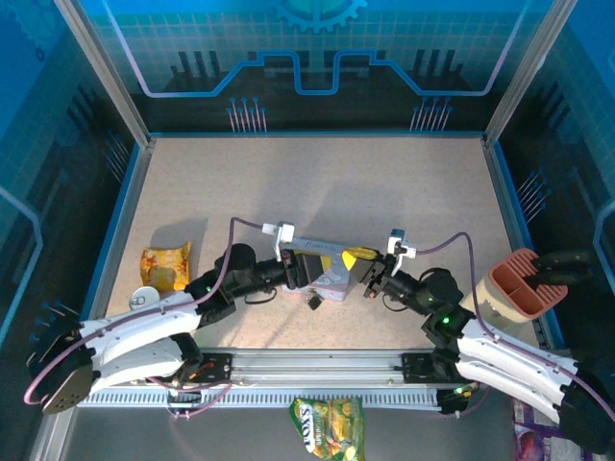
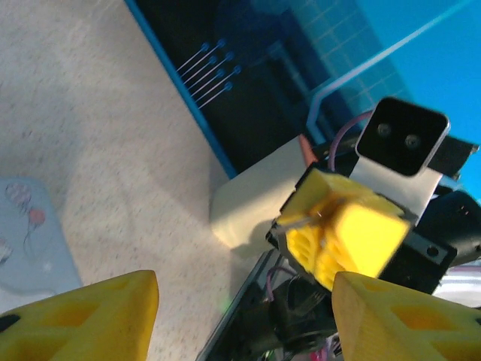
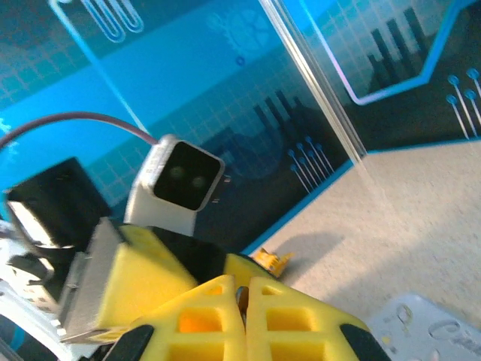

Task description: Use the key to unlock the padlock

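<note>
The tiny dark padlock (image 1: 313,301) lies on the table just in front of the lilac tin (image 1: 327,261), between the two grippers and free of both. My left gripper (image 1: 304,273) hovers over the tin's left part. In the left wrist view its fingers (image 2: 90,316) stand wide open (image 2: 244,301) with nothing between them. My right gripper (image 1: 371,280) sits at the tin's right end, facing the left one. Its yellow fingers (image 3: 245,292) are pressed shut. A thin grey sliver, the key (image 2: 297,221), sticks out of its fingertips (image 2: 338,241).
A yellow snack packet (image 1: 165,266) and a small white can (image 1: 144,299) lie at the left. A beige and pink holder (image 1: 514,283) stands at the right edge. A green snack bag (image 1: 329,427) sits below the front rail. Blue walls enclose the table.
</note>
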`<state>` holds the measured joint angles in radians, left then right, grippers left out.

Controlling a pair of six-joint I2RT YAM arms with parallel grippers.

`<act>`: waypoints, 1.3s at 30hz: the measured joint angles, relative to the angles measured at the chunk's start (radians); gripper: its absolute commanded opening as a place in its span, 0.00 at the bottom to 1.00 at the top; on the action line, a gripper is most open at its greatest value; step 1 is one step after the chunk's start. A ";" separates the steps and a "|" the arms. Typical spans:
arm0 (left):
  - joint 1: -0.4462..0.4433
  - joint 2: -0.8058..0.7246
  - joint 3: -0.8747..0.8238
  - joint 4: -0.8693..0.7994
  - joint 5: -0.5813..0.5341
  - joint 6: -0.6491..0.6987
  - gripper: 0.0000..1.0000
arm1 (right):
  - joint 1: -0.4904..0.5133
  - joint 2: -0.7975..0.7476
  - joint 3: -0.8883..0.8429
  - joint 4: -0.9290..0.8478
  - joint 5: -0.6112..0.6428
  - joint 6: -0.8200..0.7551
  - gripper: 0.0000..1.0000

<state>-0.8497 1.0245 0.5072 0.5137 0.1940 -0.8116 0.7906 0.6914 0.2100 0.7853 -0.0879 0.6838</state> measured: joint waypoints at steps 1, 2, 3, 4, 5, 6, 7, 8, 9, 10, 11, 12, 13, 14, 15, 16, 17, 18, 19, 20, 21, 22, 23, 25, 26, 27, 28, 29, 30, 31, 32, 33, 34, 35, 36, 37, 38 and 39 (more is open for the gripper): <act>0.013 0.010 0.000 0.025 0.019 0.000 0.60 | 0.000 0.004 0.001 0.018 -0.002 0.001 0.00; 0.024 0.021 0.000 0.050 0.038 -0.001 0.59 | 0.000 0.009 0.001 0.036 -0.003 0.004 0.00; 0.031 0.029 0.001 0.071 0.056 0.000 0.59 | 0.000 0.014 0.002 0.053 -0.003 0.007 0.00; 0.034 0.035 0.001 0.085 0.067 -0.001 0.58 | 0.000 0.019 0.002 0.065 -0.003 0.013 0.00; 0.035 0.040 0.001 0.101 0.080 -0.001 0.57 | 0.000 0.028 0.002 0.082 -0.003 0.019 0.00; 0.035 0.045 0.001 0.114 0.092 -0.001 0.56 | 0.000 0.039 0.002 0.100 -0.006 0.026 0.00; 0.035 0.048 0.001 0.126 0.101 -0.001 0.55 | 0.000 0.051 0.002 0.117 -0.007 0.034 0.00; 0.035 0.051 0.001 0.137 0.114 -0.001 0.54 | 0.000 0.066 0.002 0.134 -0.010 0.042 0.00; 0.035 0.055 0.001 0.149 0.124 -0.002 0.53 | 0.000 0.080 0.002 0.150 -0.012 0.049 0.00; 0.035 0.058 0.001 0.160 0.134 -0.002 0.52 | -0.001 0.090 0.002 0.161 -0.016 0.053 0.00; 0.035 0.060 0.001 0.172 0.144 -0.002 0.50 | -0.001 0.101 0.002 0.174 -0.019 0.057 0.00; 0.035 0.061 0.002 0.178 0.150 -0.002 0.47 | -0.001 0.109 0.002 0.184 -0.022 0.061 0.00; 0.035 0.063 0.003 0.184 0.157 -0.004 0.44 | -0.001 0.115 0.002 0.192 -0.024 0.066 0.00; 0.035 0.063 0.006 0.189 0.164 -0.007 0.42 | -0.002 0.119 0.002 0.198 -0.026 0.070 0.00; 0.035 0.063 0.008 0.194 0.168 -0.010 0.39 | -0.002 0.121 0.002 0.204 -0.026 0.074 0.00; 0.035 0.063 0.009 0.200 0.172 -0.012 0.37 | -0.002 0.121 0.002 0.210 -0.027 0.076 0.00; 0.035 0.063 0.012 0.203 0.175 -0.015 0.36 | -0.002 0.121 0.002 0.216 -0.027 0.079 0.00; 0.035 0.063 0.016 0.204 0.179 -0.017 0.36 | -0.002 0.121 0.002 0.220 -0.029 0.083 0.00; 0.035 0.063 0.019 0.204 0.181 -0.019 0.35 | -0.002 0.121 0.002 0.223 -0.030 0.086 0.00; 0.035 0.064 0.023 0.205 0.182 -0.020 0.35 | -0.002 0.121 0.002 0.225 -0.030 0.089 0.00; 0.035 0.064 0.026 0.208 0.182 -0.020 0.35 | -0.002 0.121 0.002 0.227 -0.033 0.093 0.00; 0.035 0.064 0.027 0.208 0.183 -0.020 0.35 | -0.002 0.121 0.002 0.230 -0.033 0.097 0.00; 0.035 0.064 0.029 0.209 0.186 -0.020 0.35 | -0.002 0.121 0.002 0.233 -0.034 0.102 0.00; 0.035 0.064 0.029 0.209 0.189 -0.020 0.35 | -0.002 0.121 0.002 0.237 -0.034 0.109 0.00; 0.035 0.065 0.029 0.209 0.189 -0.020 0.37 | -0.002 0.121 0.002 0.239 -0.035 0.112 0.00; 0.035 0.067 0.029 0.209 0.189 -0.020 0.39 | -0.002 0.121 0.002 0.241 -0.037 0.114 0.00; 0.035 0.069 0.029 0.209 0.190 -0.019 0.40 | -0.002 0.121 0.002 0.243 -0.039 0.117 0.00; 0.035 0.070 0.029 0.205 0.190 -0.019 0.41 | -0.002 0.121 0.002 0.245 -0.042 0.121 0.00; 0.035 0.071 0.029 0.200 0.189 -0.018 0.41 | -0.002 0.121 0.001 0.248 -0.045 0.124 0.00; 0.035 0.071 0.030 0.196 0.189 -0.018 0.41 | -0.002 0.121 0.001 0.249 -0.047 0.125 0.00; 0.035 0.072 0.032 0.193 0.189 -0.017 0.42 | -0.002 0.121 0.001 0.249 -0.048 0.128 0.00; 0.035 0.073 0.034 0.190 0.189 -0.017 0.42 | -0.002 0.121 0.001 0.249 -0.050 0.129 0.00; 0.035 0.074 0.036 0.190 0.189 -0.017 0.42 | -0.002 0.121 0.001 0.249 -0.051 0.129 0.00; 0.035 0.074 0.038 0.190 0.189 -0.017 0.41 | -0.002 0.121 0.001 0.249 -0.052 0.132 0.00; 0.035 0.075 0.040 0.188 0.189 -0.017 0.40 | -0.002 0.121 0.001 0.249 -0.052 0.134 0.00; 0.035 0.076 0.042 0.188 0.190 -0.017 0.39 | -0.002 0.121 0.001 0.249 -0.052 0.136 0.00; 0.035 0.076 0.043 0.190 0.190 -0.017 0.38 | -0.002 0.124 0.001 0.253 -0.056 0.140 0.00; 0.035 0.078 0.045 0.190 0.194 -0.017 0.37 | -0.002 0.129 0.001 0.257 -0.060 0.144 0.00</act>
<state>-0.8150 1.1027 0.5518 0.7033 0.3878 -0.8284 0.7887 0.8207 0.2111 1.0420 -0.1474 0.8276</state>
